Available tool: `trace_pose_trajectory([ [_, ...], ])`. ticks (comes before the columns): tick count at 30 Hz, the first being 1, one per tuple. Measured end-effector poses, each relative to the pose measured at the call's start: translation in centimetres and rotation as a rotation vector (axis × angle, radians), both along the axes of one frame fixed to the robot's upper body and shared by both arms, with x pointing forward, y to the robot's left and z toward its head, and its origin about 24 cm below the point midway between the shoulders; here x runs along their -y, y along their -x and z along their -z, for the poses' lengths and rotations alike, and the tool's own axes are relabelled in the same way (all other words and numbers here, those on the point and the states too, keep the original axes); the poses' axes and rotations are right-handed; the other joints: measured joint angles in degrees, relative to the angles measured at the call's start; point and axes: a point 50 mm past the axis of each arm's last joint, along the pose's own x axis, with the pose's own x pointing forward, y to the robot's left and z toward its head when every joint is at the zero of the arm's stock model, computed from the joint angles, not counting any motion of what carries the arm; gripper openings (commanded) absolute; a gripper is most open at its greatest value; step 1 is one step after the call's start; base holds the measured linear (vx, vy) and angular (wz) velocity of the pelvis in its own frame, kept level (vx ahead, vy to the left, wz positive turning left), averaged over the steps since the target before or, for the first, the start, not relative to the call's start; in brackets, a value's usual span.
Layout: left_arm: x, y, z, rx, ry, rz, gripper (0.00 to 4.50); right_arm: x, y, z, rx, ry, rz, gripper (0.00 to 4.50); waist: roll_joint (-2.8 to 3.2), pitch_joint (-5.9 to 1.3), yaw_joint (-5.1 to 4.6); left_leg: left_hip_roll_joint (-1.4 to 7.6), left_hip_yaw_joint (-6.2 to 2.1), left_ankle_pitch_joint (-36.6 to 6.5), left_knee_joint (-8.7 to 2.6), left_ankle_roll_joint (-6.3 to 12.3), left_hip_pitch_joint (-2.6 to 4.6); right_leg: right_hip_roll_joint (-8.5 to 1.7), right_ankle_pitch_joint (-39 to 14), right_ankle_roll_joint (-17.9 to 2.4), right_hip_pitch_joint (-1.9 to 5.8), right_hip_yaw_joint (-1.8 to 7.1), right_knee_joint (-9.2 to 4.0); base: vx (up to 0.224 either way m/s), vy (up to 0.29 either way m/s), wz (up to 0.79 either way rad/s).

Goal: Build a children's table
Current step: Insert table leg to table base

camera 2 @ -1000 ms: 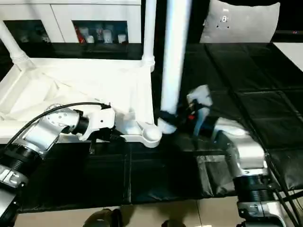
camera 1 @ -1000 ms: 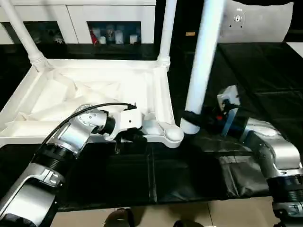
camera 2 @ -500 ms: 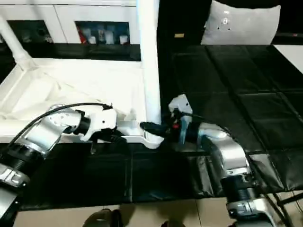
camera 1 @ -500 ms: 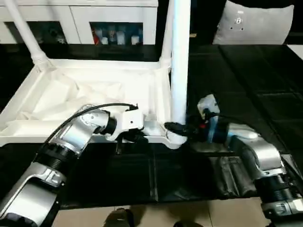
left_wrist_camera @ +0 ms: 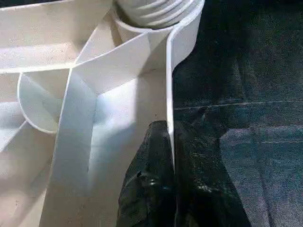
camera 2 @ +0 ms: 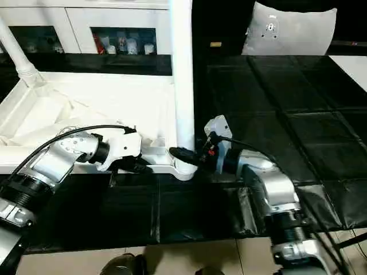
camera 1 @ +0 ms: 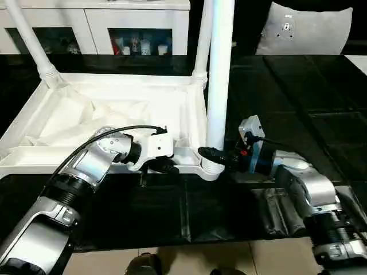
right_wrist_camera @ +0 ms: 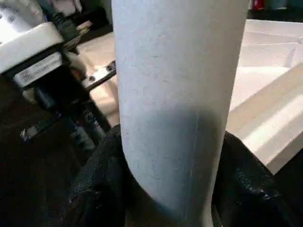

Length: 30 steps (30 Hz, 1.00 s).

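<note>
The white table top [camera 1: 114, 86] lies upside down on black mats, ribbed underside up. Two white legs stand in its far corner sockets, one at the far left [camera 1: 31, 43] and one at the far right [camera 1: 200, 46]. A third leg [camera 1: 219, 74] stands upright in the near right corner socket [camera 1: 211, 167]. My right gripper [camera 1: 213, 153] is shut on this leg just above the socket; the leg [right_wrist_camera: 180, 94] sits between its black fingers [right_wrist_camera: 97, 189]. My left gripper [camera 1: 162, 166] is shut on the top's near rim [left_wrist_camera: 169, 85], one finger [left_wrist_camera: 147, 189] on each side.
A white cabinet with glass doors [camera 1: 140, 28] stands behind the table top. A grey cushion [camera 1: 309, 28] lies at the back right. Black padded mats [camera 1: 304, 109] cover the work table to the right. Crumpled white sheeting [camera 1: 86, 114] lies inside the upturned top.
The right gripper has carried the third leg from a tilt beside the corner to upright in the near right socket. The left gripper has kept its hold on the rim.
</note>
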Motion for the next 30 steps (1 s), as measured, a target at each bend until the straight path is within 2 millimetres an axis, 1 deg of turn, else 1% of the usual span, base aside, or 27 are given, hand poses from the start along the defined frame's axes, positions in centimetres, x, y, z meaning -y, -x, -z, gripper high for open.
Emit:
trace_pose_trajectory([
  [2, 0.0, 0.0, 0.0, 0.001, 0.000, 0.000, 0.00, 0.1, 0.0, 0.0, -0.004, -0.021, 0.005, 1.93, 0.00, 0.00, 0.00, 0.00, 0.00, 0.0, 0.00, 0.00, 0.00, 0.00, 0.0, 0.0, 0.00, 0.00, 0.00, 0.000, 0.000, 0.00],
  [3, 0.1, 0.0, 0.0, 0.005, 0.003, -0.004, 0.00, 0.1, 0.0, -0.2, -0.011, -0.064, 0.011, 1.93, 0.00, 0.00, 0.06, 0.00, 0.00, 0.0, 0.00, 0.00, 0.00, 0.00, 0.0, 0.0, 0.00, -0.01, 0.00, 0.000, 0.000, 0.00],
  [4, 0.3, -0.1, 0.1, 0.010, 0.013, -0.016, 0.00, 0.2, 0.1, -0.6, -0.014, -0.117, 0.016, 1.93, 0.01, 0.01, 0.11, 0.00, 0.00, 0.0, 0.00, 0.01, -0.01, -0.01, 0.0, 0.0, 0.00, 0.00, 0.02, 0.000, 0.000, 0.00],
  [5, 0.5, -0.2, 0.1, 0.005, 0.029, -0.039, 0.00, 0.1, 0.2, -1.4, -0.005, -0.180, 0.015, 1.93, 0.01, 0.01, 0.16, 0.00, 0.00, 0.0, 0.02, 0.04, -0.02, -0.02, 0.0, 0.0, -0.02, -0.01, 0.05, 0.000, 0.000, 0.00],
  [6, 0.6, -0.3, 0.1, -0.004, 0.040, -0.052, 0.45, 0.2, 0.2, -2.1, 0.018, -0.214, 0.012, 1.93, 0.01, 0.01, 0.17, 0.00, 0.00, 0.0, 0.03, 0.05, -0.03, -0.02, 0.0, 0.0, -0.02, -0.01, 0.05, 0.000, 0.000, 0.00],
  [7, 0.6, -0.3, 0.1, -0.016, 0.055, -0.061, 0.57, 0.3, 0.2, -2.8, 0.045, -0.233, 0.014, 1.93, 0.01, 0.01, 0.11, 0.00, 0.00, 0.0, 0.04, 0.05, -0.03, -0.02, 0.0, 0.0, -0.02, 0.00, 0.05, 0.000, 0.000, 0.00],
  [8, 0.5, -0.3, 0.0, -0.032, 0.090, -0.080, 0.57, 0.6, 0.2, -3.4, 0.071, -0.243, 0.023, 1.93, 0.01, 0.01, 0.05, 0.00, 0.00, 0.0, 0.05, 0.05, -0.04, -0.02, 0.0, 0.0, -0.02, 0.00, 0.05, 0.000, 0.000, 0.00],
  [10, 0.5, -0.3, -1.6, -0.023, 0.216, -0.081, 0.63, 1.4, 0.2, -4.2, 0.103, -0.253, 0.052, 1.93, -0.02, -0.01, 0.20, 0.00, -0.04, 0.0, 0.06, 0.04, -0.03, -0.02, 0.0, 0.0, 0.00, -0.06, 0.06, 0.000, 0.000, 0.00],
  [12, 0.6, -0.4, -3.6, 0.021, 0.315, -0.062, 0.95, 1.5, 0.2, -4.7, 0.118, -0.252, 0.057, 1.93, 0.01, -0.02, 0.26, 0.00, -0.05, 0.0, 0.05, 0.02, 0.02, -0.02, 0.0, 0.0, 0.02, -0.06, 0.09, 0.000, 0.000, 0.00],
  [14, 0.7, -0.6, -4.6, 0.041, 0.383, -0.072, 0.95, 1.3, 0.3, -4.9, 0.125, -0.246, 0.061, 1.93, 0.01, -0.02, 0.29, 0.00, -0.06, 0.1, 0.05, -0.02, 0.07, -0.02, 0.0, 0.0, 0.09, -0.08, 0.10, 0.000, 0.000, 0.00],
  [17, 1.2, -2.5, -6.3, 0.059, 0.510, -0.238, 0.92, 0.7, 0.4, -4.9, 0.136, -0.199, 0.060, 1.93, -0.03, -0.03, 0.67, 0.01, -0.08, 0.2, 0.06, -0.05, 0.10, -0.03, 0.1, -0.1, 0.18, -0.13, 0.09, 0.000, 0.000, 0.00],
  [20, 1.9, -4.2, -9.3, 0.137, 0.603, -0.366, 0.92, 0.0, 0.5, -4.5, 0.135, -0.142, 0.050, 1.93, -0.03, -0.03, 0.81, 0.01, -0.09, 0.2, 0.14, -0.04, 0.10, -0.06, 0.2, -0.1, 0.25, -0.12, 0.08, 0.000, 0.000, 0.00],
  [21, 2.3, -4.7, -10.5, 0.167, 0.636, -0.403, 0.92, -0.2, 0.5, -4.3, 0.136, -0.120, 0.050, 1.93, -0.03, -0.03, 0.89, 0.00, -0.09, 0.2, 0.16, -0.04, 0.10, -0.07, 0.2, -0.1, 0.26, -0.11, 0.08, 0.000, 0.000, 0.00],
  [22, 2.6, -4.9, -11.2, 0.182, 0.654, -0.415, 0.92, -0.4, 0.5, -4.2, 0.137, -0.109, 0.049, 1.93, -0.03, -0.03, 0.93, 0.00, -0.09, 0.2, 0.17, -0.04, 0.10, -0.08, 0.2, -0.1, 0.27, -0.11, 0.07, 0.000, 0.000, 0.00],
  [23, 3.1, -4.9, -11.8, 0.184, 0.682, -0.422, 0.92, -0.4, 0.5, -4.1, 0.145, -0.086, 0.058, 1.93, -0.03, -0.04, 1.03, -0.01, -0.09, 0.2, 0.17, -0.04, 0.09, -0.09, 0.2, -0.1, 0.28, -0.11, 0.06, 0.000, 0.000, 0.00],
  [25, 4.1, -4.6, -12.2, 0.170, 0.703, -0.406, 0.92, -0.4, 0.3, -3.7, 0.139, -0.062, 0.075, 1.93, -0.05, -0.05, 1.29, -0.01, -0.09, 0.2, 0.17, -0.03, 0.08, -0.09, 0.2, -0.1, 0.26, -0.12, 0.04, 0.000, 0.000, 0.00],
  [26, 4.8, -4.2, -12.4, 0.160, 0.706, -0.380, 0.92, -0.3, 0.2, -3.5, 0.138, -0.042, 0.091, 1.93, -0.05, -0.04, 1.56, -0.01, -0.09, 0.2, 0.17, -0.02, -0.01, -0.09, 0.2, -0.1, 0.17, -0.14, 0.05, 0.000, 0.000, 0.00],
  [28, 6.0, -3.3, -12.8, 0.155, 0.704, -0.323, 0.92, -0.4, 0.1, -3.3, 0.140, -0.022, 0.107, 1.93, -0.05, -0.04, 1.65, -0.01, -0.09, 0.2, 0.15, 0.02, -0.08, -0.09, 0.2, -0.1, 0.09, -0.15, 0.04, 0.000, 0.000, 0.00],
  [30, 7.2, -2.0, -13.4, 0.159, 0.692, -0.263, 0.92, -0.3, -0.1, -3.4, 0.156, -0.002, 0.124, 1.93, -0.05, -0.04, 1.67, 0.00, -0.09, 0.2, 0.15, 0.06, -0.12, -0.09, 0.2, -0.1, 0.06, -0.19, 0.04, 0.000, 0.000, 0.00],
])
